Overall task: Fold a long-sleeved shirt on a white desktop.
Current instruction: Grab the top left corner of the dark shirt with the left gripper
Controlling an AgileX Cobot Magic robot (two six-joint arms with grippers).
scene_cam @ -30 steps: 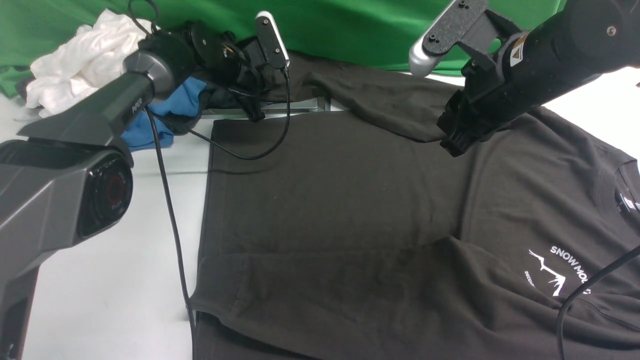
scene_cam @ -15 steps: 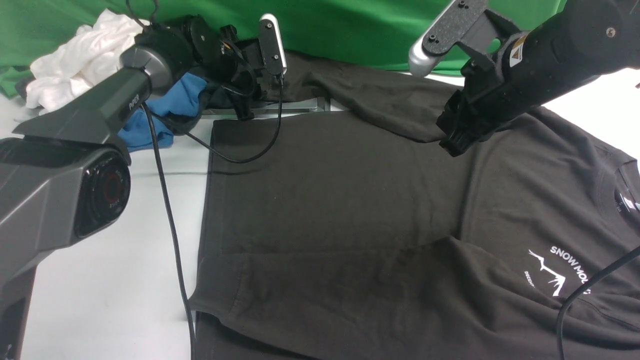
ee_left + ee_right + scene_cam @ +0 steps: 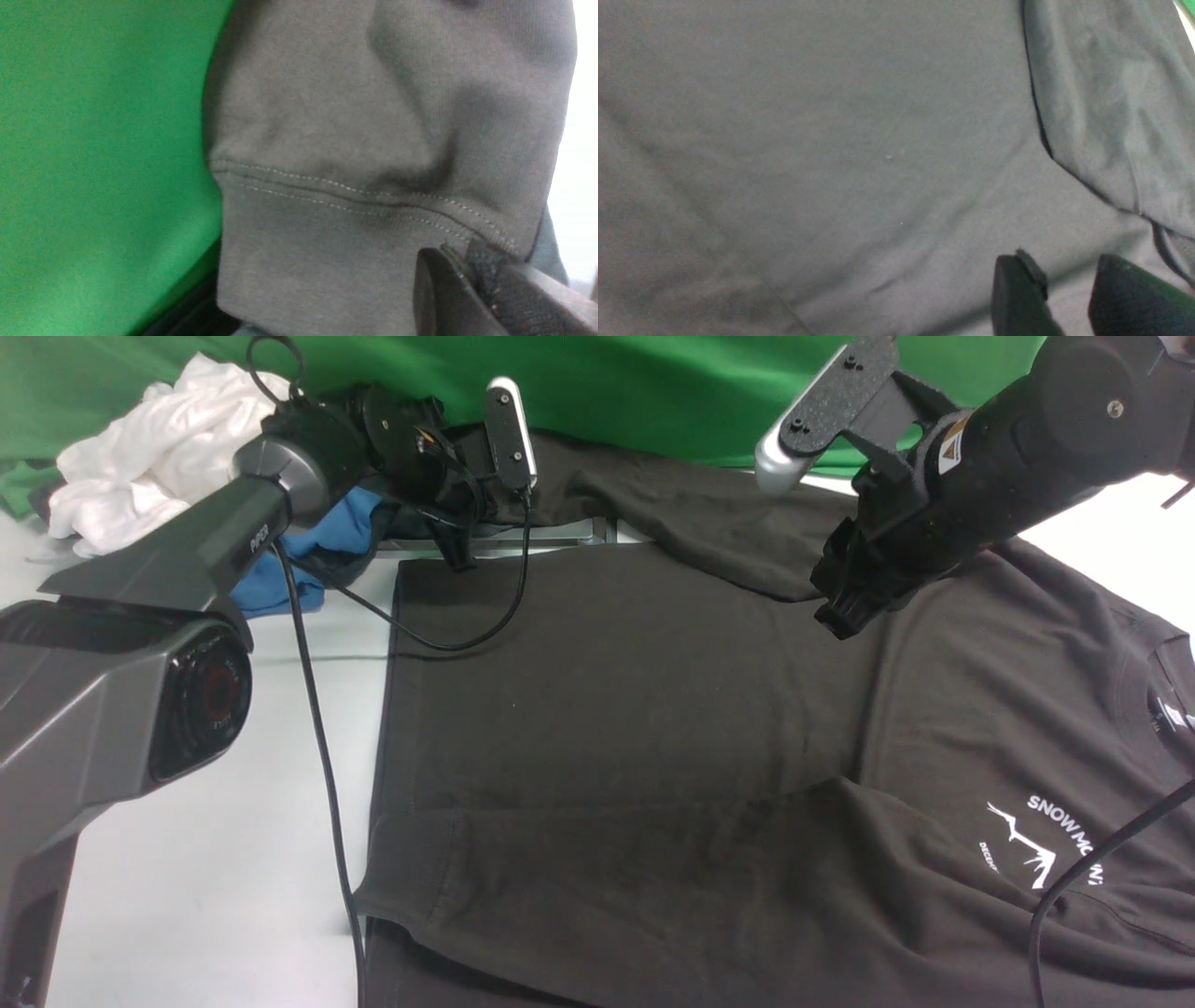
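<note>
On the chest of the long-sleeved shirt (image 3: 653,709) we read white capitals, "SNOW MO", set beside a white line drawing of a mountain (image 3: 1027,849); we cannot read the rest of that word. Below it curves a smaller line beginning "DECE", too small for us to finish. On the grey link of the left arm (image 3: 215,537) we make out the brand "PiPER". The right arm (image 3: 1027,439) carries a small yellow-and-white warning sticker (image 3: 949,446) whose print we cannot read. The white neck tag (image 3: 1172,717) inside the collar is equally illegible.
</note>
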